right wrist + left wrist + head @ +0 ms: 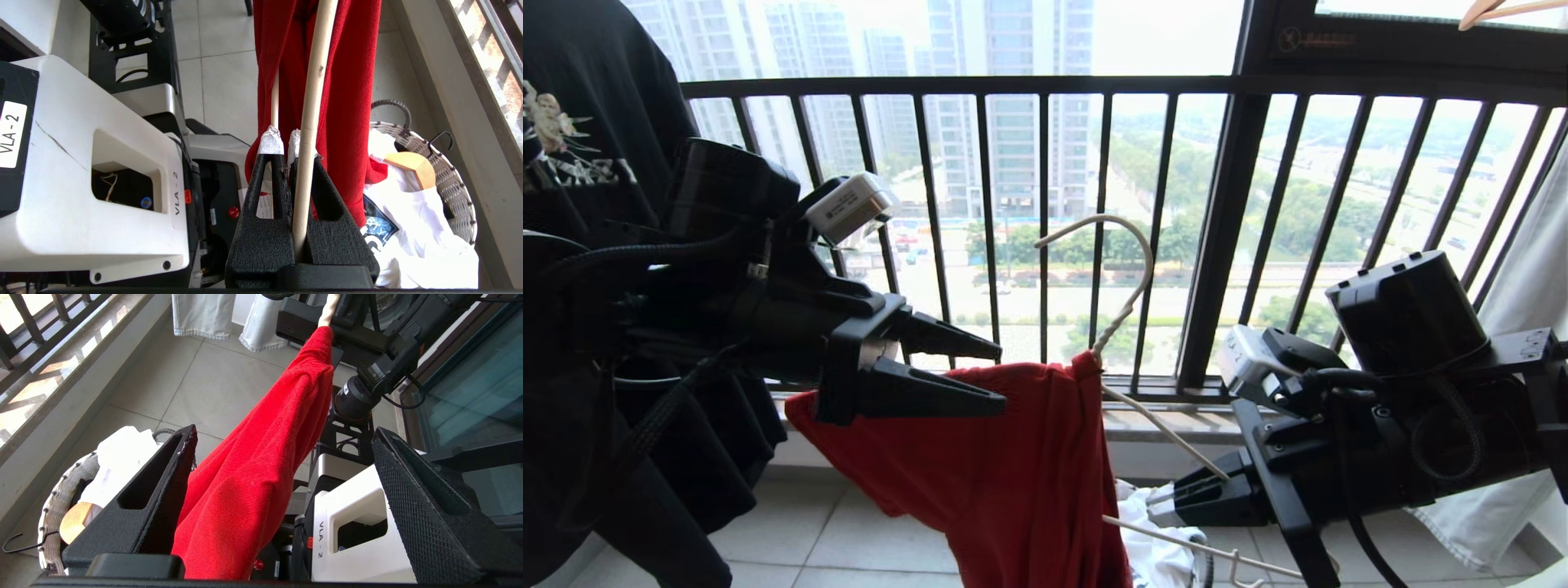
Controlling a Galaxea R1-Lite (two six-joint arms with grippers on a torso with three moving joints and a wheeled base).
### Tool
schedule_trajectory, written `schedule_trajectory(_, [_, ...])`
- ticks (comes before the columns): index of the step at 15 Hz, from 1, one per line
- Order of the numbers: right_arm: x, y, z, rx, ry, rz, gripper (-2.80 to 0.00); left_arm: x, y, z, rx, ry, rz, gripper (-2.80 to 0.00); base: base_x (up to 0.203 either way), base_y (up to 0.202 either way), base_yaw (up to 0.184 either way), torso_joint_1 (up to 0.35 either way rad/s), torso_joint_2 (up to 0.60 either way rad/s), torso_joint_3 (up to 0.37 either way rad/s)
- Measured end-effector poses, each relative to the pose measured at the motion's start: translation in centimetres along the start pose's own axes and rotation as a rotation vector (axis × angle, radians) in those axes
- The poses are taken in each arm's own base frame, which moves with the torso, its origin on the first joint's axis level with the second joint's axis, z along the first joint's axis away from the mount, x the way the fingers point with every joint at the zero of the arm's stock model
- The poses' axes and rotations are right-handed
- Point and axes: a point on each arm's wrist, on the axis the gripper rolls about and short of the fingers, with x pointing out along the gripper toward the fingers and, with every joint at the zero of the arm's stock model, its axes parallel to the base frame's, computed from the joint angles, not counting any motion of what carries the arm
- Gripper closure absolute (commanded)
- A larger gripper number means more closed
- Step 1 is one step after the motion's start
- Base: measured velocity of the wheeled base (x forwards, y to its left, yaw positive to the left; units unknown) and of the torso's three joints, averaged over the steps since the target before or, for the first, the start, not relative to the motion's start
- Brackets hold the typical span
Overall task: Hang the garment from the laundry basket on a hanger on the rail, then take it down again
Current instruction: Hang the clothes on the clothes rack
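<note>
One shirt point(1013, 465), red, is draped over the hanger point(1131, 306), bunched to the neck of the twisted hook and hanging down in folds above the basket point(449, 179). It is judged to be half threaded: one side of the wire is covered, the other arm runs bare down to the right gripper point(1176, 498). That gripper is clamped tight on the bare wire arm, seen in the right wrist view between the closed fingers point(271, 143), so the hanger is held tilted with its hook up and free for hanging. The left gripper point(988, 376) is held beside the shirt's shoulder with jaws spread wide and nothing pinched; in the left wrist view the cloth passes between the open fingers point(155, 486), brushing the inner face of one. It is judged to be placed there to pull the fabric further along the wire or regrip it.

White laundry point(408, 228) and a wooden hanger point(410, 163) are lying in the basket. A black shirt point(580, 122) is hanging at the robot's left, behind the left arm; pale cloth point(1527, 286) at the right edge.

No rail is in view; only the window railing point(1045, 86) is seen ahead. The shirt's lettering is hidden in the folds. The hanger's covered side cannot be made out. The basket is cut off in both wrist views and mostly hidden in the head view.
</note>
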Motion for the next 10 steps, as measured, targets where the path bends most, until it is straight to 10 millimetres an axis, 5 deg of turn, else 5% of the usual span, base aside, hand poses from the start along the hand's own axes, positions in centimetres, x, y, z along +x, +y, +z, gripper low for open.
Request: schedule_trajectory(10, [-0.2,0.4,0.4,-0.012,-0.020,0.023,0.00,2.3,-0.5,0.0,-0.054,0.030,-0.077,-2.80,0.000,0.000,0.000,0.000,0.00,0.000])
